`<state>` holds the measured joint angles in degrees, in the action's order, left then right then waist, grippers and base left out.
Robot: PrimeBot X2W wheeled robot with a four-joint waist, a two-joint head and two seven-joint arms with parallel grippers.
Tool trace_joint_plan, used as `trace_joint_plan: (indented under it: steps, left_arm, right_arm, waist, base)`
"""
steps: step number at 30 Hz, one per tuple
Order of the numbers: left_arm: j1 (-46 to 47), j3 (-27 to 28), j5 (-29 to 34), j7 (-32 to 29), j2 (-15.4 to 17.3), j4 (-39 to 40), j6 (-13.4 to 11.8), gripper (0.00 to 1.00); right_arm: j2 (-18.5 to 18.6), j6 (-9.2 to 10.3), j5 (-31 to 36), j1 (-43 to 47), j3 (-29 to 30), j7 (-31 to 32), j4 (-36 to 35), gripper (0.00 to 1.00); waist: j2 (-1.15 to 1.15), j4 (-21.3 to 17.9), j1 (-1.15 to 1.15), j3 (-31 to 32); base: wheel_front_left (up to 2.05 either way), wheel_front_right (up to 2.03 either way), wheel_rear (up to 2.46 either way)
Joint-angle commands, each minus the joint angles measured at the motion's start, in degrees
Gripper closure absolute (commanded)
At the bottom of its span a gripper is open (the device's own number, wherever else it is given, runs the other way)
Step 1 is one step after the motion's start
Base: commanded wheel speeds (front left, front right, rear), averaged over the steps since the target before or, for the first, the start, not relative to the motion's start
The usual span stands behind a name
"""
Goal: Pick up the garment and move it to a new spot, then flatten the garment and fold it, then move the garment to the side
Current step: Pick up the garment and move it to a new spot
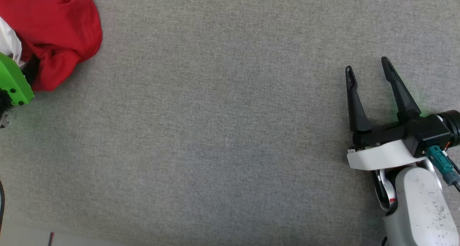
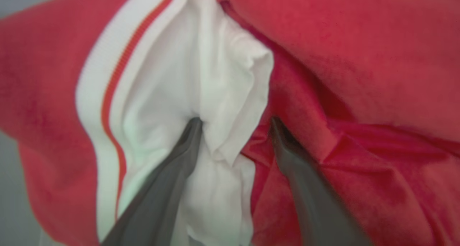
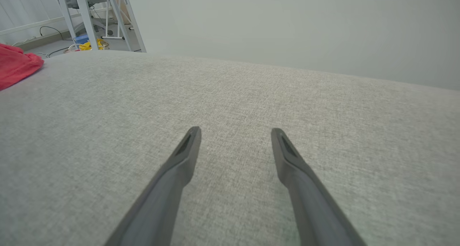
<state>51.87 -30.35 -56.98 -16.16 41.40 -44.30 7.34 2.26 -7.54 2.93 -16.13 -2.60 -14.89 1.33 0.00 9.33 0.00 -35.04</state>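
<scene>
Grey cloth covers the big flat surface (image 1: 215,131) from edge to edge. Up in the far left corner of the head view lies the garment (image 1: 54,30) — a red shirt bunched up in a heap, with a bit of white sleeve poking out.

The left gripper (image 2: 235,121) is right at that heap. Its green part (image 1: 12,80) shows at the left edge of the head view, just beside the red cloth. In the left wrist view its two dark fingers (image 2: 169,177) stand wide apart and poke into the shirt: one tip sits in the white sleeve, near a white band with a thin red stripe (image 2: 107,95), and the other tip sits in the red cloth. A fold of white cloth lies between them, but they are not squeezing it.

The right gripper (image 1: 367,64) is well apart from the shirt, over on the right side above the grey cloth. Its fingers are spread wide too and hold nothing. Behind the surface, the right wrist view shows a pale wall (image 3: 287,23) and a white metal frame (image 3: 84,19).
</scene>
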Motion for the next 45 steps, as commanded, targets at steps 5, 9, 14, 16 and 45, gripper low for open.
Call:
trace_joint_plan:
  steps: [5, 9, 14, 16, 45]
  left_arm:
    - [0.17, -3.12, -0.36, 3.48, -0.46, -1.5, 0.14, 1.0]
    - [1.2, -3.92, 0.15, 7.83, 0.28, -1.39, 0.14, 1.0]
    - [2.38, -5.6, 1.77, 11.35, 1.77, 0.6, 0.14, 1.0]
    - [2.58, -6.39, 2.48, 12.18, 2.56, 1.95, 0.14, 1.0]
    - [0.96, -14.96, 9.9, 14.25, -3.77, 32.65, -5.92, 1.0]
  right_arm:
    - [0.62, 0.05, 0.73, 0.29, 0.94, -0.1, 1.82, 0.0]
    - [0.62, 0.05, 0.23, 0.66, 0.72, -0.1, 2.58, 0.0]
    - [0.62, 0.05, -1.25, 1.82, 0.54, -0.1, 3.6, 0.0]
    - [0.62, 0.05, -2.04, 2.51, 0.57, -0.1, 4.01, 0.0]
    - [0.62, 0.05, -11.25, 11.44, 0.45, -0.1, 5.16, 0.0]
  waist:
    - [0.0, 0.75, 0.0, 2.03]
    - [0.0, 1.27, 0.0, 5.03]
    - [0.0, 1.54, 0.0, 10.26]
    - [0.0, 1.49, 0.0, 12.67]
    - [0.0, -17.96, 0.0, 30.7]
  base:
    - [0.0, 0.0, 0.0]
    - [0.0, 0.0, 0.0]
    - [0.0, 0.0, 0.0]
    - [0.0, 0.0, 0.0]
    - [0.0, 0.0, 0.0]
